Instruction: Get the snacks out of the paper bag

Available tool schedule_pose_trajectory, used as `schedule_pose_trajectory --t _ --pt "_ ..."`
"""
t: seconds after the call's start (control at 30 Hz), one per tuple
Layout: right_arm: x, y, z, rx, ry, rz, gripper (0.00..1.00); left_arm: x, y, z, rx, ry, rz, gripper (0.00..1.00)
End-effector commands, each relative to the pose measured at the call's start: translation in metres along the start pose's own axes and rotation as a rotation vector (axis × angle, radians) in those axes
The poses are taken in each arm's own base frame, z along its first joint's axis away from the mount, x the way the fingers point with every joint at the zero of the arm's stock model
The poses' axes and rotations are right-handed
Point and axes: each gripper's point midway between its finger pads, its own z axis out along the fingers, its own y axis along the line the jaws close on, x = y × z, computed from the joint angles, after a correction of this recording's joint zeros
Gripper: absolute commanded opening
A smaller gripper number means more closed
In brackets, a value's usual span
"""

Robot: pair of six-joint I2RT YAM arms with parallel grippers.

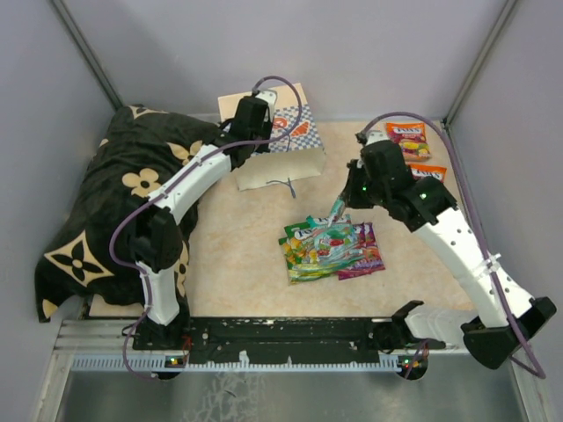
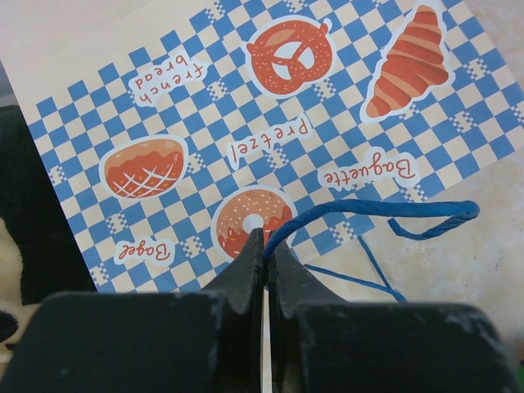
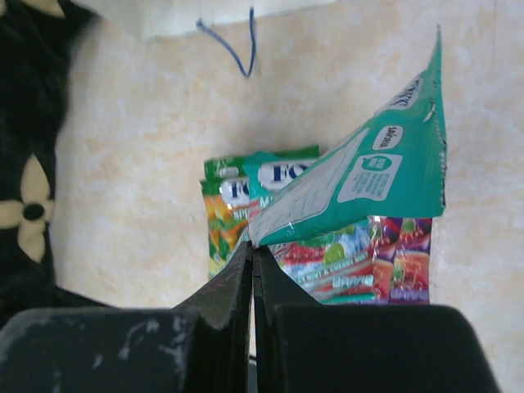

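Note:
The paper bag [image 1: 280,149] lies on its side, mouth open, at the back of the table, its blue-white checkered band with bakery stickers filling the left wrist view [image 2: 270,123]. My left gripper [image 2: 266,246] is shut on the bag's blue cord handle [image 2: 377,211] and sits over the bag's near end. My right gripper [image 3: 253,250] is shut on the corner of a teal snack packet [image 3: 368,176] and holds it above a pile of green, teal and purple packets [image 1: 330,249]. Two orange packets [image 1: 411,141] lie at the back right.
A black flower-patterned cushion [image 1: 114,202] fills the left side of the table. Grey walls close in the back and both sides. The bag's second cord handle [image 1: 283,185] lies loose on the beige tabletop [image 1: 237,264].

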Motion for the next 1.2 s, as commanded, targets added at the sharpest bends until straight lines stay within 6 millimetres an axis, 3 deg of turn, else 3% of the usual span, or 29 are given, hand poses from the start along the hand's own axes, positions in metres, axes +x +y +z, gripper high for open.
schedule_pose_trajectory --t 0.0,0.1,0.27,0.43,0.67,0.8,0.93,0.97,1.03,1.17 --pt "0.033 0.002 -0.007 0.062 0.139 -0.158 0.0 0.008 0.012 0.001 -0.046 0.015 -0.005 0.0" --pt "0.045 0.008 -0.009 0.072 0.171 -0.191 0.0 0.01 0.017 -0.001 -0.051 0.019 -0.004 0.0" --pt "0.044 0.02 -0.01 0.057 0.188 -0.225 0.0 0.008 0.02 -0.002 -0.05 0.013 -0.009 0.0" --pt "0.073 0.046 0.019 0.013 0.288 -0.297 0.0 0.006 0.019 -0.004 -0.03 -0.001 -0.014 0.0" --pt "0.12 0.082 0.07 -0.071 0.4 -0.318 0.0 -0.002 0.034 -0.013 -0.039 -0.021 -0.015 0.0" --pt "0.139 0.093 0.096 -0.107 0.439 -0.308 0.0 -0.006 0.038 -0.019 -0.027 -0.03 -0.027 0.0" --pt "0.149 0.111 0.109 -0.186 0.46 -0.277 0.0 -0.019 0.038 -0.027 -0.014 -0.052 -0.021 0.0" --pt "0.149 0.117 0.11 -0.213 0.453 -0.269 0.02 -0.025 0.038 -0.029 -0.01 -0.06 -0.022 0.0" --pt "0.148 0.127 0.11 -0.265 0.449 -0.258 0.2 -0.036 0.037 -0.033 0.0 -0.079 -0.025 0.0" --pt "0.133 0.149 0.098 -0.386 0.401 -0.261 0.68 -0.06 0.031 -0.043 0.036 -0.121 -0.039 0.0"
